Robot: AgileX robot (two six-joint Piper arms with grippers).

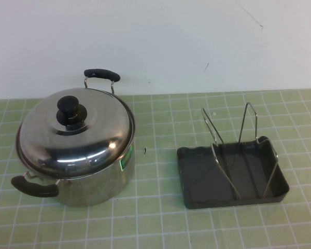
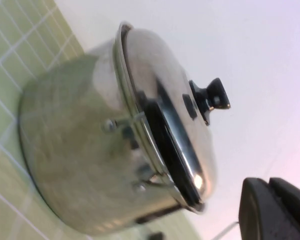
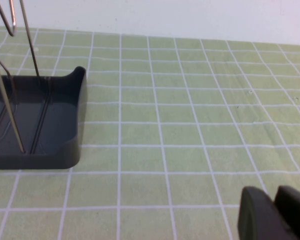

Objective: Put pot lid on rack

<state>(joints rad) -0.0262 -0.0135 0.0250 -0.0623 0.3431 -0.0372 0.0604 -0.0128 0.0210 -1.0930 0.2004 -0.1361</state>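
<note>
The pot lid (image 1: 75, 137), shiny domed steel with a black knob (image 1: 70, 110), sits closed on the steel pot (image 1: 96, 181) at the left. The rack (image 1: 197, 176), a dark grey tray with upright wire loops (image 1: 247, 127), stands empty at the right. My left gripper (image 2: 270, 186) is shut and empty, low beside the pot and apart from it. Its wrist view shows the lid (image 2: 165, 115) and the pot (image 2: 75, 150) from the side. My right gripper (image 3: 276, 196) is shut and empty over the mat, off to the side of the rack (image 3: 45, 125).
The pot has two black handles, one at the back (image 1: 101, 74) and one at the front left (image 1: 33, 187). A green gridded mat (image 1: 155, 228) covers the table. A white wall (image 1: 155, 41) stands behind.
</note>
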